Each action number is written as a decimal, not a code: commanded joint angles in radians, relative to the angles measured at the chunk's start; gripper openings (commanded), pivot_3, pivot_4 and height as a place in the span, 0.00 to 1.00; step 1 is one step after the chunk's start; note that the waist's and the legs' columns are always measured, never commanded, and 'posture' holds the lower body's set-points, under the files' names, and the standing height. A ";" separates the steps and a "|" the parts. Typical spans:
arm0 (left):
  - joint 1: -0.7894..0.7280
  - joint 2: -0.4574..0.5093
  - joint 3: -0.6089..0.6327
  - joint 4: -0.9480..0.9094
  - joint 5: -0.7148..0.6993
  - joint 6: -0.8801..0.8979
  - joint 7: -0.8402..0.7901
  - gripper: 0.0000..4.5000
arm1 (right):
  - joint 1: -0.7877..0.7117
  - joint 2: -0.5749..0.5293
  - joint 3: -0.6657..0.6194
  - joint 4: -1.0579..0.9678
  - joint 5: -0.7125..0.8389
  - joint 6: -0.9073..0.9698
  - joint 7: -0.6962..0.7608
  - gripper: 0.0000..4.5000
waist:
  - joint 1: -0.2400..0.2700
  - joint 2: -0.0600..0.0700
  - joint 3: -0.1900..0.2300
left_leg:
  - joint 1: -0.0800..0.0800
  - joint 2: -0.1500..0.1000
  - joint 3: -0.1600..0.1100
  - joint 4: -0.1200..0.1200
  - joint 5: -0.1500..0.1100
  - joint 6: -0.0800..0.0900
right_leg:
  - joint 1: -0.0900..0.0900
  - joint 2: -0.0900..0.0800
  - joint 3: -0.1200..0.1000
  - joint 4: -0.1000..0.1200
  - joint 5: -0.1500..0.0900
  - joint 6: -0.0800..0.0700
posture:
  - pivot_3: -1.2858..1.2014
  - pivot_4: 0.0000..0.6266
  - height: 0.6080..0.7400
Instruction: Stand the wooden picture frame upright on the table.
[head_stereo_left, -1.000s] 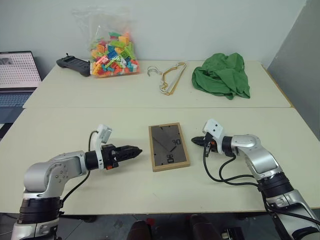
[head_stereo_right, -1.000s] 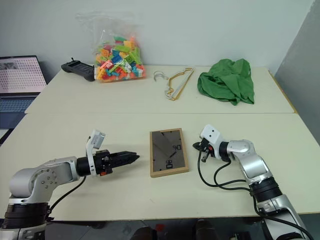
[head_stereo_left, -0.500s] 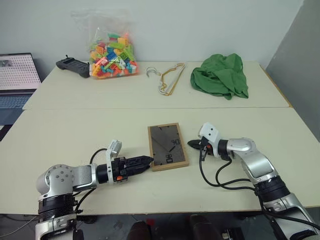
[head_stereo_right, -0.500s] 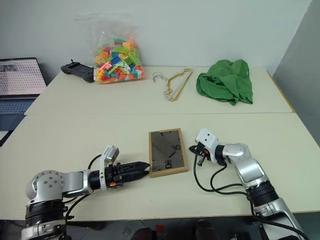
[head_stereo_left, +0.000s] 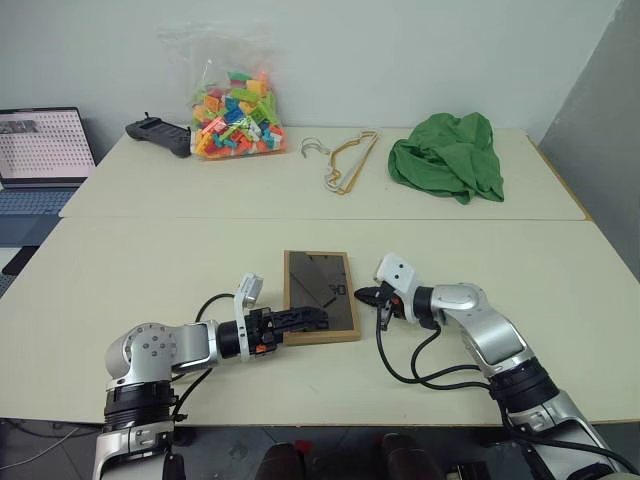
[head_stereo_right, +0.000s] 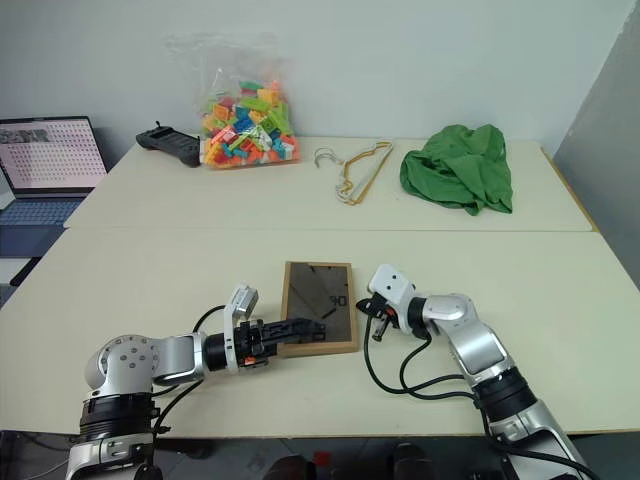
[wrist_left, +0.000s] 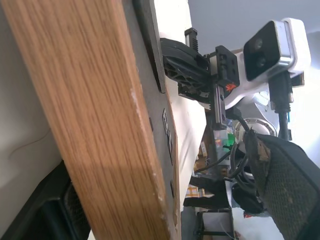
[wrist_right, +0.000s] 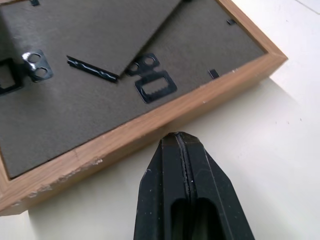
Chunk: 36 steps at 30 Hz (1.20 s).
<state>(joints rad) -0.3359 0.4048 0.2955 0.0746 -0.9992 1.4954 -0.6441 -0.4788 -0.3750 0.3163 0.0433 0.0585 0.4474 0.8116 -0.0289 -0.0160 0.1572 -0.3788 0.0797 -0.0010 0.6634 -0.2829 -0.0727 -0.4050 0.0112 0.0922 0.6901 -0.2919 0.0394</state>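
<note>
The left gripper (head_stereo_left: 305, 320) reaches over the near left corner of the wooden picture frame (head_stereo_left: 319, 309), fingers spread across its edge, not visibly clamped. The right gripper (head_stereo_left: 362, 295), pinched shut and empty, points at the frame's right edge. The frame lies back-up on the table (head_stereo_left: 150, 270).

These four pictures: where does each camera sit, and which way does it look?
Left eye view: on the head, looking forward and down at the table, the frame lying back-up and both arms.
Right eye view: beside it on the head, same scene.
Left wrist view: on the left wrist, pressed up to the frame's wooden edge; right gripper beyond.
Right wrist view: on the right wrist, over the shut right gripper to the frame's back.
Shared: both wrist views show the frame.
</note>
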 joint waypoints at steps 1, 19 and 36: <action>0.052 -0.005 -0.008 -0.024 -0.007 0.024 0.010 0.81 | 0.009 -0.012 -0.019 -0.035 0.002 -0.010 -0.007 0.00 | -0.003 0.000 0.000 | 0.000 0.000 0.000 -0.001 0.000 0.000 | 0.000 0.000 0.000 -0.001 0.000 0.000 | 0.52 0.24 1.00; -0.118 -0.070 0.073 -0.103 -0.067 -0.066 0.098 0.29 | -0.216 -0.155 -0.298 -0.064 0.252 0.158 0.097 0.08 | -0.004 -0.002 0.003 | -0.003 0.000 0.000 -0.001 0.000 0.000 | -0.002 0.000 -0.001 -0.003 0.000 0.000 | 0.52 0.24 1.00; -0.265 -0.029 -0.003 -0.153 -0.067 -0.151 0.083 0.29 | -0.503 0.023 -0.193 0.070 0.334 0.192 0.117 0.90 | -0.006 -0.002 0.005 | -0.006 0.001 -0.001 -0.002 0.000 0.000 | -0.002 0.000 -0.003 -0.008 0.000 0.000 | 0.52 0.24 1.00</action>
<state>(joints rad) -0.5671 0.3688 0.2777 -0.0300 -1.0309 1.3634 -0.5518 -0.9408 -0.3775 0.1133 0.1134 0.4117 0.6826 0.9518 -0.0352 -0.0180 0.1621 -0.3848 0.0808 -0.0024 0.6609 -0.2830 -0.0729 -0.4074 0.0113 0.0896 0.6825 -0.2915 0.0397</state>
